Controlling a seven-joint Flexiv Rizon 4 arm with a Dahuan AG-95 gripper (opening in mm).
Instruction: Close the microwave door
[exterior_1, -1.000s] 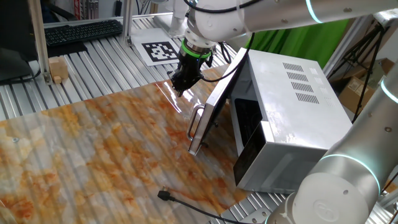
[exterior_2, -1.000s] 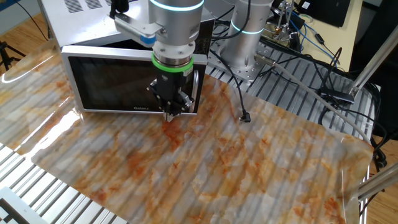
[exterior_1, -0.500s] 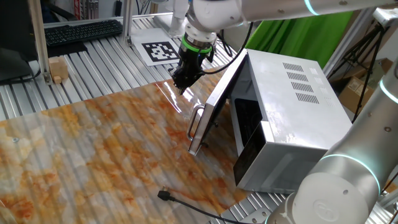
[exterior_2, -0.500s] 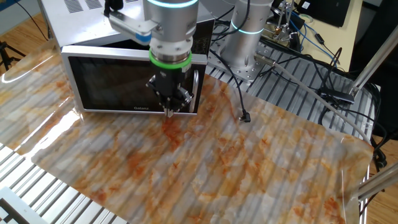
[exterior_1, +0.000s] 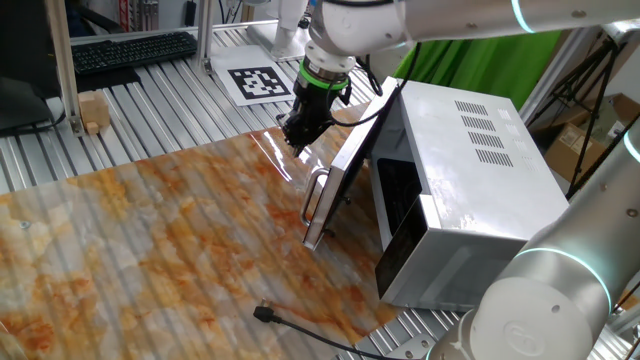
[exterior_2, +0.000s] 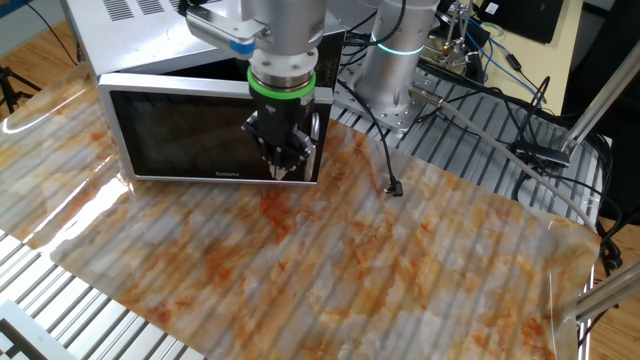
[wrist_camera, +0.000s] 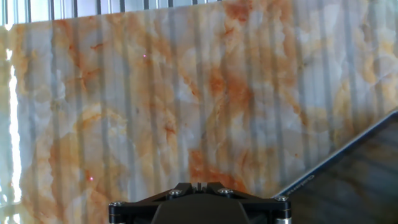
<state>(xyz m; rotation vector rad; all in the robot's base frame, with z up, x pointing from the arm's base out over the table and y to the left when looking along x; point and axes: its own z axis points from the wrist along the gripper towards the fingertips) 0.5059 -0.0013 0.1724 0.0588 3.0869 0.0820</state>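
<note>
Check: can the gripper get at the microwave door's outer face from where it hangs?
Probably yes. The gripper hangs just in front of the half-open microwave door, near its upper edge, with nothing between them.

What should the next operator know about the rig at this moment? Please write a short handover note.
Gripper: fingers look together, holding nothing, well above the table in front of the door's outer face.
Microwave: on the right of the marbled table.
Microwave door: partly open, with the handle on its free edge.
Done: nothing visible yet.
Left: push the door fully shut.
</note>
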